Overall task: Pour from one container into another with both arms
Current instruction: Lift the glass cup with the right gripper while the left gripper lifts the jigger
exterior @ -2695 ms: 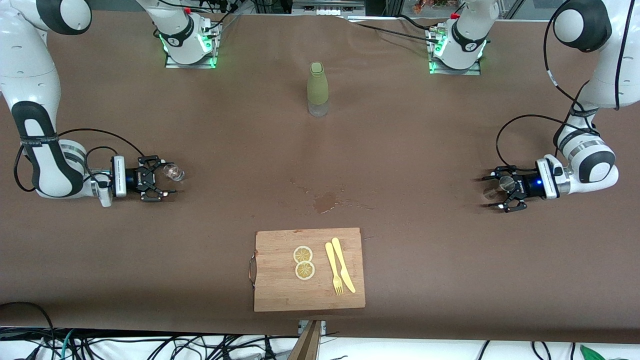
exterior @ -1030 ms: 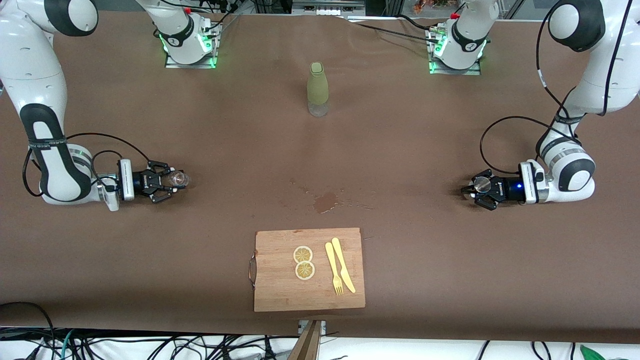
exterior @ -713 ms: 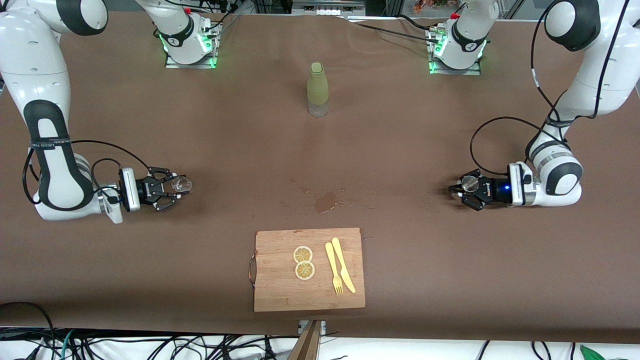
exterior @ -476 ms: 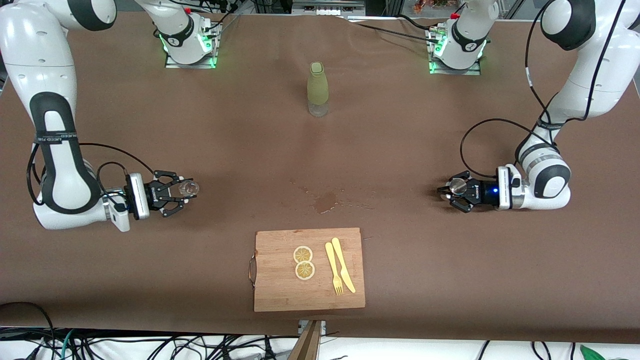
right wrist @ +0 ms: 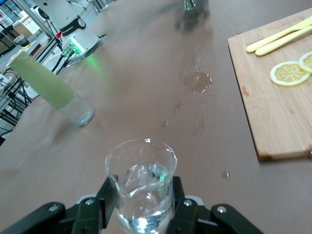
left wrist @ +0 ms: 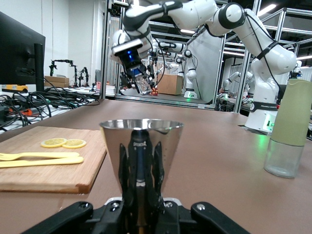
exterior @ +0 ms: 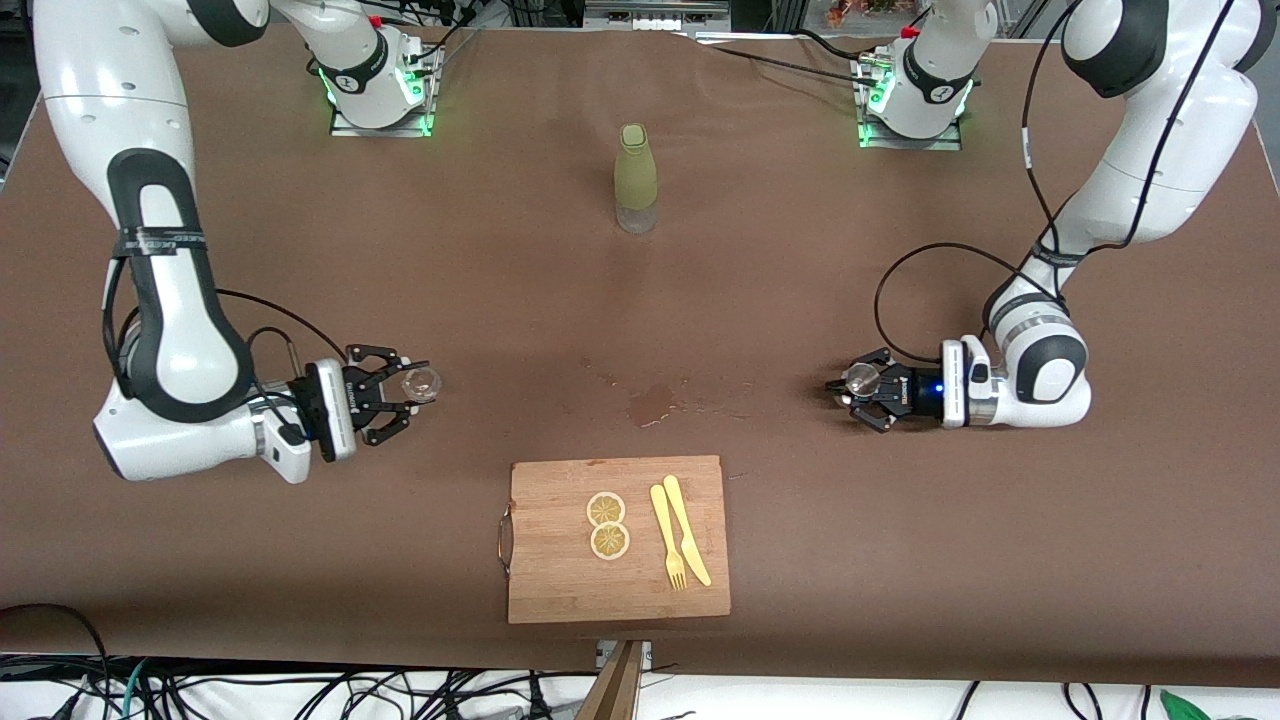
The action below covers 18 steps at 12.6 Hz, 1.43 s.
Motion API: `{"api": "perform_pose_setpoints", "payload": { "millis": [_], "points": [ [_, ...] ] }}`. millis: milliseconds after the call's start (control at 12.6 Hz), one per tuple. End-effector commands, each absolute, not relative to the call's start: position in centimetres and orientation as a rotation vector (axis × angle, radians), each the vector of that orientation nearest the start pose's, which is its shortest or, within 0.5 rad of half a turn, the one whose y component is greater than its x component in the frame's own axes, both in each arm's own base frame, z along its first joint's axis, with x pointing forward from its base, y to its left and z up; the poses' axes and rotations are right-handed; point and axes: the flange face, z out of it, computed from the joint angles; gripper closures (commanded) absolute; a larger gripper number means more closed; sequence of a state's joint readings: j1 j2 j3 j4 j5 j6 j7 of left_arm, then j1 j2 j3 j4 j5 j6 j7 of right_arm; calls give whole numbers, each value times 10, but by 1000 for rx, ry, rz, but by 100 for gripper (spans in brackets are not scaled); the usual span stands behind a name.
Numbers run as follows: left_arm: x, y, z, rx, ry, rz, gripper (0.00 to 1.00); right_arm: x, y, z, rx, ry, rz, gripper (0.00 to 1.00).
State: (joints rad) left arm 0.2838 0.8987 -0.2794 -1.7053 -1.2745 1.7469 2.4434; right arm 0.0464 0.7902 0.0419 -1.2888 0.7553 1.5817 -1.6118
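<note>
- The table (exterior: 300,560) carried a cutting board (exterior: 560,590), the landmark here.
- The right claw (exterior: 408,392) pinched a glass beaker (exterior: 421,381) of water, up over the table toward the right arm's end from the board.
- The left claw (exterior: 856,389) was clamped on a steel cup (exterior: 860,378), toward the left arm's end.
- Both had moved closer to the board since earlier.

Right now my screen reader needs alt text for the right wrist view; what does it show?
The right pincer holds a clear glass beaker of water upright above the brown table. A small wet spill, a green bottle and a cutting board with lemon slices lie ahead.
</note>
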Motion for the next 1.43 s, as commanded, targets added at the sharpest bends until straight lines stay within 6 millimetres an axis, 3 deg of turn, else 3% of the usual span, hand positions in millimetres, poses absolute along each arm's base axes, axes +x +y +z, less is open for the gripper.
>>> {"api": "perform_pose_setpoints", "payload": {
  "millis": [0,317,555,1030,1348],
  "points": [
    [619,-108,111,1312,-1203,1064,100,695,172,303,-1753,-1512,-135,74],
    [609,-165,110,1282,-1196,1037,100,689,252,328,-1931,-1495,-43,74],
    [602,-190,107,1280,-1195,1032,100,677,302,332,-2038,-1478,-8,74],
    [587,-251,98,1321,-1221,1049,100,640,390,330,-2230,-1498,63,74],
    [585,-275,97,1415,-1241,1087,100,622,426,331,-2287,-1524,53,73]
  ]
}}
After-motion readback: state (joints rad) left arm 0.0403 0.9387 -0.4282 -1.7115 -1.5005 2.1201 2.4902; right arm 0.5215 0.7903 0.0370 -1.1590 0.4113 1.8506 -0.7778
